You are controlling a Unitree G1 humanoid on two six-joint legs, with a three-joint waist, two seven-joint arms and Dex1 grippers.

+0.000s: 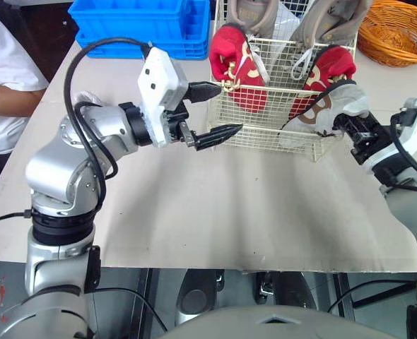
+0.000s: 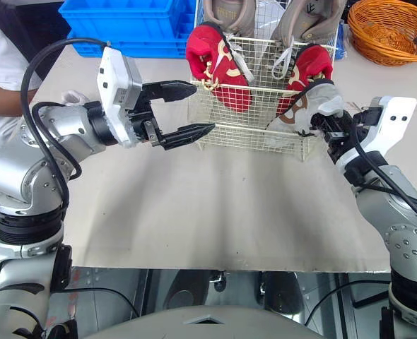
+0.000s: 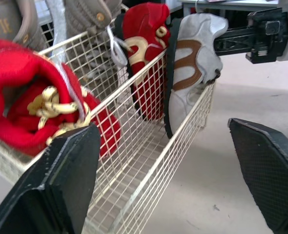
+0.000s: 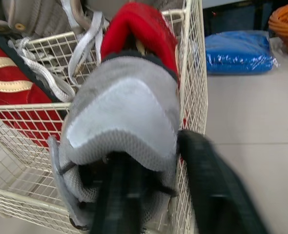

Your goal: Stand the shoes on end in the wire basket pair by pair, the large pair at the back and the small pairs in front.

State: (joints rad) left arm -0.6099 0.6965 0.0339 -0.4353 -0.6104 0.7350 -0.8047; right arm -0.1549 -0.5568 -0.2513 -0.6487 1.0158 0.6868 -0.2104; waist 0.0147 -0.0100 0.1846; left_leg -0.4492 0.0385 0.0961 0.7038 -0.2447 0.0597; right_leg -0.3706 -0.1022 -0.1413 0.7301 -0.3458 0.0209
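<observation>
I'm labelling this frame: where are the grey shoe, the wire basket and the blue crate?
grey shoe [image 1: 338,100], left eye view, its grey upper.
wire basket [image 1: 268,120], left eye view, bare front mesh.
blue crate [image 1: 113,28], left eye view, its front wall.

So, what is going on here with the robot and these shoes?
The robot is packing shoes into a wire basket. Its right gripper is releasing a grey shoe, toe down at the basket's front right corner, next to a red shoe. The left gripper hangs open by the front left corner, near the other red shoe. Two large beige shoes stand at the back.
</observation>
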